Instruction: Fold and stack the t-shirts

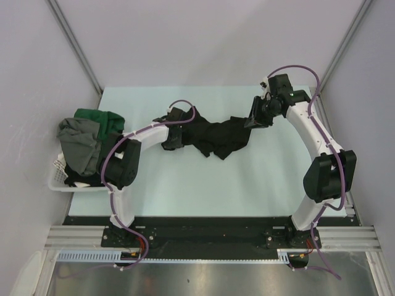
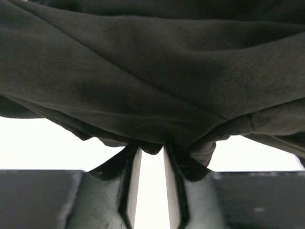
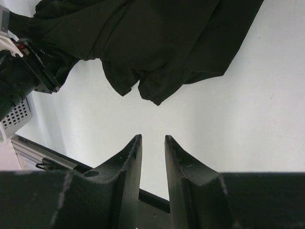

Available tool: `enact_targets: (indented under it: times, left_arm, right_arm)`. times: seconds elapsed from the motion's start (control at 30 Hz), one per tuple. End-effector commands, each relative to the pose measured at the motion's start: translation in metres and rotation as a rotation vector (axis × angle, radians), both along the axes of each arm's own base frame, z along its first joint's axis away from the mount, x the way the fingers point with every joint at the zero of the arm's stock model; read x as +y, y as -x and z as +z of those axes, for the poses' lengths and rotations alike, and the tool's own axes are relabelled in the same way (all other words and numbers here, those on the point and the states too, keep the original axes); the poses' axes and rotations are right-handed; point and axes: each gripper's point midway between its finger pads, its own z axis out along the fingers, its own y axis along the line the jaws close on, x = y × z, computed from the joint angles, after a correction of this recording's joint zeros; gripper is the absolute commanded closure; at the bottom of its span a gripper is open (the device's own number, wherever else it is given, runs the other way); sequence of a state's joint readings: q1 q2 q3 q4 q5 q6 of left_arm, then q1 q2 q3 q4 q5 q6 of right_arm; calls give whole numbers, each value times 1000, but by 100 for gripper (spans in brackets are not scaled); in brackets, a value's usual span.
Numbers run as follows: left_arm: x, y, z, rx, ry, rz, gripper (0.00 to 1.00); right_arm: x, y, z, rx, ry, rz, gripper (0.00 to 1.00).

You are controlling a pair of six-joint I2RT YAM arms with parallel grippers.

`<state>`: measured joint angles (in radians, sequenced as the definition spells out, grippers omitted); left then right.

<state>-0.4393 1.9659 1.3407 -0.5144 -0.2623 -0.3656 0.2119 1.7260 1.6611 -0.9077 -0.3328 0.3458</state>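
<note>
Spreads a pale table [image 1: 185,185] under everything. Arcs the right arm [image 1: 315,132] up the right side, wrist bent back left toward the cloth. Folds the left arm [image 1: 145,132] at an elbow beside the white basket [image 1: 58,179], forearm running right. Finds the black t-shirt [image 1: 219,135] bunched lengthwise mid-table between both wrists. Heaps a green t-shirt [image 1: 102,120] and a grey t-shirt [image 1: 80,145] in that basket. Shows the right gripper [image 3: 153,143] slightly parted, empty. Shows the left gripper [image 2: 150,157] with cloth at its tips; clamped or not, cannot tell.
</note>
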Motion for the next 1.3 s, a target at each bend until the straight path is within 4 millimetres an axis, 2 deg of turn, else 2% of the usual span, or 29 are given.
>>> enact_targets:
  times: [0.0, 0.03, 0.13, 0.17, 0.3, 0.37, 0.47, 0.5, 0.57, 0.6, 0.67, 0.7, 0.77, 0.8, 0.87, 0.9, 0.97, 1.1, 1.13, 1.17, 1.2, 1.23, 1.27]
  left_arm:
    - [-4, -14, 5, -54, -1, 6, 73]
    - [-4, -14, 4, -55, 1, 5, 74]
    - [-4, -14, 0, -51, 2, 4, 96]
    - [-4, -15, 1, -54, -1, 7, 100]
    - [-1, -16, 15, -77, -12, 1, 100]
    - [0, -22, 34, -112, -20, -8, 100]
    - [-1, -32, 74, -161, -30, -32, 100]
    - [-2, -38, 95, -188, -28, -37, 100]
    - [-1, -46, 126, -234, -42, -55, 100]
    - [-1, -52, 153, -277, -42, -53, 100]
    - [2, -59, 183, -327, -48, -62, 100]
    - [3, -63, 211, -369, -41, -55, 100]
    - [7, -69, 239, -413, -38, -54, 100]
    - [8, -72, 264, -457, -26, -52, 100]
    - [16, -76, 288, -514, -16, -32, 100]
    - [23, -71, 300, -540, 0, -16, 100]
    - [38, -69, 303, -538, 3, 26, 100]
    - [68, -56, 322, -586, -29, 98, 100]
    - [76, -47, 340, -634, -13, 126, 100]
    - [87, -47, 352, -679, -1, 157, 100]
    - [94, -44, 356, -696, 8, 180, 100]
    - [103, -35, 373, -743, 41, 216, 100]
    - [116, -34, 379, -761, 53, 244, 100]
  right_arm:
    - [7, -6, 13, -25, -14, 23, 69]
    - [7, -6, 13, -22, -10, 20, 69]
    - [8, -5, 14, -18, -1, 23, 69]
    - [8, -5, 15, -18, 3, 23, 69]
    - [9, -8, 17, -22, 3, 22, 69]
    - [12, -12, 17, -24, 0, 27, 69]
    - [17, -17, 22, -44, -12, 31, 69]
    - [19, -19, 22, -45, -17, 28, 69]
    - [22, -24, 23, -62, -24, 22, 69]
    - [24, -25, 24, -66, -30, 22, 69]
    - [29, -27, 27, -78, -48, 19, 69]
    - [29, -29, 29, -84, -53, 17, 69]
    - [35, -28, 32, -95, -63, 19, 69]
    - [37, -28, 35, -105, -67, 20, 69]
    - [43, -27, 37, -115, -72, 19, 69]
    - [45, -25, 37, -116, -72, 19, 69]
    - [53, -23, 38, -121, -79, 27, 69]
    - [61, -19, 36, -133, -49, 29, 69]
    - [63, -19, 36, -139, -42, 29, 69]
    - [65, -19, 35, -140, -35, 28, 69]
    - [65, -20, 34, -145, -24, 22, 69]
    - [66, -22, 33, -150, -18, 17, 69]
    - [65, -24, 32, -155, -12, 10, 69]
